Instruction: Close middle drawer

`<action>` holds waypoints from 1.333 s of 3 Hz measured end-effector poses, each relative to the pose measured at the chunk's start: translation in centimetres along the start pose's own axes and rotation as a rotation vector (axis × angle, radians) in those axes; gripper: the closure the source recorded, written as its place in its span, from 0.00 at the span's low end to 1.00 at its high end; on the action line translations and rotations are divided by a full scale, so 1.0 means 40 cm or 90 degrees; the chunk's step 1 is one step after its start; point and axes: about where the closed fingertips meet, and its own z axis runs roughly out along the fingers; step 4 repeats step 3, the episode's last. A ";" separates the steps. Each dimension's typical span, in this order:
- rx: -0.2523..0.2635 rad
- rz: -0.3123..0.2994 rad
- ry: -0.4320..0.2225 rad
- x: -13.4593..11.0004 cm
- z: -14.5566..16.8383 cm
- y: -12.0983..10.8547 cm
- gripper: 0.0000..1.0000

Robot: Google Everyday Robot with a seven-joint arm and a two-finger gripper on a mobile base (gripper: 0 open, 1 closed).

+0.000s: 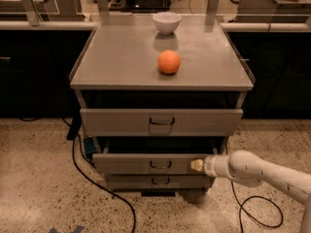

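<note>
**Fig. Contact stage of the closing push, described near to far.**

In the foreground, the pale arm (262,171) is seen entering from the lower right above the speckled floor (39,178). The gripper (197,165) is set against the right end of the middle drawer (146,163), well to the side of its dark centre handle (160,165). The fingers appear drawn together into one narrow tip, and nothing is held.

The middle drawer is shown partly pulled out, with a dark gap above it. It stands proud of the lowest drawer (155,181) beneath and lies below the uppermost drawer (160,122).

Because the push is applied off-centre, the drawer could be skewed on its runners and jammed before it is seated. The tip could also be slid off the right edge of the front, in which case the frame would be struck instead. A black cable (97,183) is trailed across the floor at the cabinet's left and is not judged to be in the path.

Farther back, an orange (169,62) is left loose on the cabinet top (121,57), with a white bowl (166,22) behind it. If the drawer is shut hard, the cabinet may be jolted and the orange set rolling.
</note>
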 end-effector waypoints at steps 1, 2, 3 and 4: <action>-0.007 -0.011 -0.012 -0.039 0.007 0.001 1.00; -0.010 -0.019 -0.034 -0.098 0.030 -0.003 1.00; -0.010 -0.019 -0.034 -0.098 0.030 -0.003 1.00; -0.010 -0.019 -0.034 -0.098 0.030 -0.003 1.00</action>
